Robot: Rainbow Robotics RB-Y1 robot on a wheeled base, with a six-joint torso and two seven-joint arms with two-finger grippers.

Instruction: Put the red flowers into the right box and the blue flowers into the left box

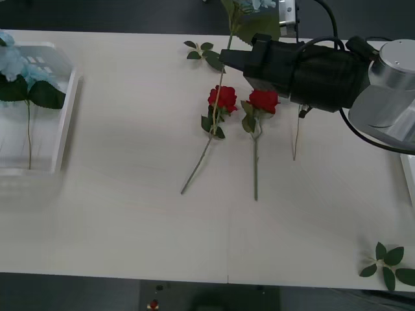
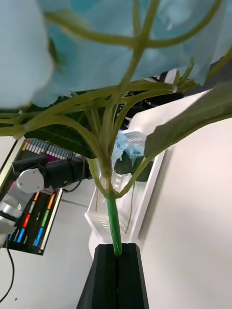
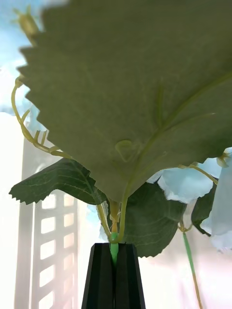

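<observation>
My right gripper (image 1: 225, 57) reaches over the table's far side, its black fingers (image 2: 104, 270) shut on the green stem of a blue flower (image 1: 256, 5) whose pale head is at the top edge. Two red flowers (image 1: 223, 97) (image 1: 263, 100) lie below the arm with their stems pointing toward me. A third stem (image 1: 296, 139) pokes out from under the arm, its bloom hidden. The left box (image 1: 65, 123) holds a blue flower (image 1: 16, 65). My left gripper (image 3: 115, 247) is shut on another blue flower stem (image 3: 114, 236), beside the box's slotted wall (image 3: 48, 227).
A sliver of the right box (image 1: 410, 175) shows at the right edge. Flowerless leaf sprigs lie at the front right corner (image 1: 389, 265) and near my right gripper (image 1: 204, 53). The table's front left is bare. My left arm (image 2: 48, 176) shows beyond the left box (image 2: 145, 193).
</observation>
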